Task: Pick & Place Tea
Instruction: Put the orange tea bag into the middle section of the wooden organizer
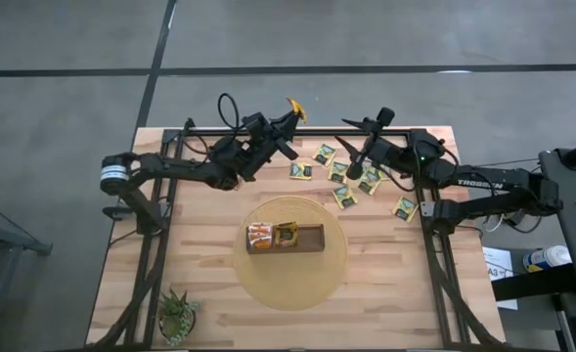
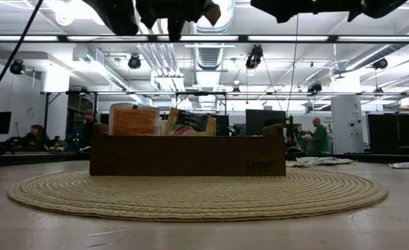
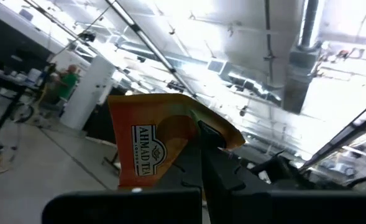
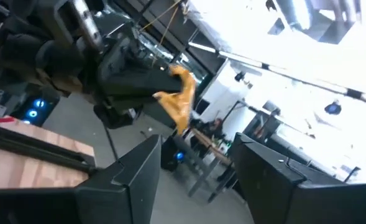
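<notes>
You've got a couple of sachets standing in the wooden box [image 1: 286, 238] already. Your left gripper [image 1: 289, 113] is pinched shut on an orange sachet [image 3: 146, 147] up high, while your right gripper [image 1: 363, 147] hangs empty, fingers apart, over the loose sachets [image 1: 345, 196] left to move.

We see the box [image 1: 286, 237] on the mat [image 1: 289, 284] at table centre, loose sachets [image 1: 346, 176] at one o'clock, plant [image 1: 178, 315] at seven.

"AHMAD TEA" on orange sachet [image 3: 146, 148]; "TROSSEN" on right arm [image 1: 490, 182]
</notes>
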